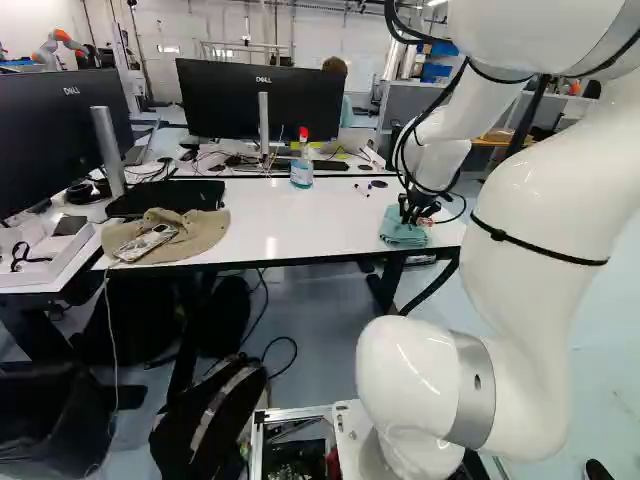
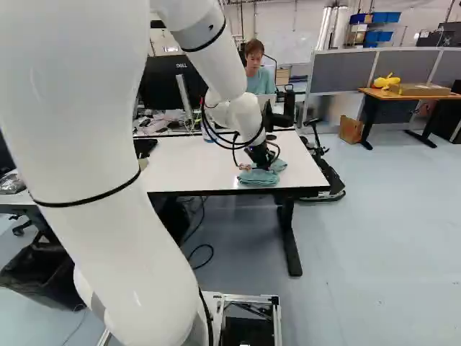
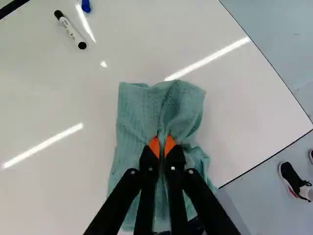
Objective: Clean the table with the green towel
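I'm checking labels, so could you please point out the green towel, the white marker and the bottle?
Green towel point(image 3: 134, 100): wrist view, on the cloth near an edge.
White marker point(image 3: 72, 31): wrist view, on its barrel.
Bottle point(image 1: 301, 172): left base view, on its body.

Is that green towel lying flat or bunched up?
Bunched up: the towel lies in folds and wrinkles, its middle pinched by the end effector.

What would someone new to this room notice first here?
The white arm, filling much of the left base view's right side, would probably come first. Next, its jaws pinch the green towel near one end of the white table. Then perhaps the red-topped bottle farther back on it.
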Motion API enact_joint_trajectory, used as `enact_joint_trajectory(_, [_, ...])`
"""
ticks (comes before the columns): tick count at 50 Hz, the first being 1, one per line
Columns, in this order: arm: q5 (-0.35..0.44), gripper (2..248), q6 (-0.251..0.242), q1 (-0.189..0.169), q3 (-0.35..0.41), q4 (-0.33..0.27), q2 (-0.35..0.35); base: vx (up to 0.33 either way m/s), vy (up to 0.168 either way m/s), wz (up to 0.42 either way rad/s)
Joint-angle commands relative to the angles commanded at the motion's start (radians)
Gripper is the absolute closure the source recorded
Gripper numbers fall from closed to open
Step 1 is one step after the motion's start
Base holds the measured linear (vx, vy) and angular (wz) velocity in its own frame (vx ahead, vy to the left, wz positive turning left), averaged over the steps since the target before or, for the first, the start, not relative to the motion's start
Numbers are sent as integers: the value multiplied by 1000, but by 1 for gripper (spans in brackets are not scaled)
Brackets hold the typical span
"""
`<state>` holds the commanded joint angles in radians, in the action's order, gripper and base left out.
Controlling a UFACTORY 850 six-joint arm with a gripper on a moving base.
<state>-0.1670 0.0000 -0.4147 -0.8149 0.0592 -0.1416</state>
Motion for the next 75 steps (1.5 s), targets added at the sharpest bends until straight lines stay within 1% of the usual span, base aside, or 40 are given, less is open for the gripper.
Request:
enact_joint_trajectory(13, [0,218,0,1,9,0,38,0,0,0])
enact_joint_trajectory(20, [0,218,0,13,13,0,60,0,0,0])
enact_joint_trajectory(32, [0,218,0,56,13,0,91,0,0,0])
enact_joint_trajectory(42, [0,218,0,93,19,0,97,0,0,0])
enact_joint_trajectory(64, [0,218,0,170,53,0,129,0,0,0])
enact_joint_trajectory(75, [0,218,0,205,89,0,165,0,0,0])
